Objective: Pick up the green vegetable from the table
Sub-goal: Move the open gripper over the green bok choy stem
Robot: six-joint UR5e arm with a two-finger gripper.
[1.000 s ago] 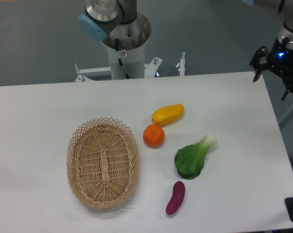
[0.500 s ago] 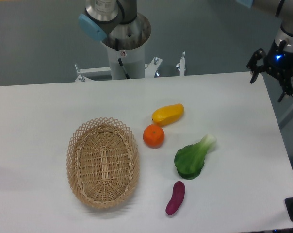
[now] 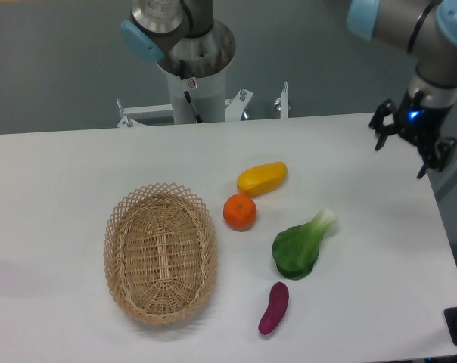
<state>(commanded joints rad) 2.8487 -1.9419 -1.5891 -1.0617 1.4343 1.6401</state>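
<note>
Hovering with jaws spread wide, the gripper [image 3: 400, 156] hangs above the table's [image 3: 62, 174] far right edge, well apart from the green vegetable [image 3: 302, 245].

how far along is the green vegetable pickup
Nothing is done: the leafy green vegetable with the pale stalk lies on the white table, untouched. In hand: the black two-finger gripper hangs open and empty over the table's far right edge. Left: reach it, grasp, lift.
</note>
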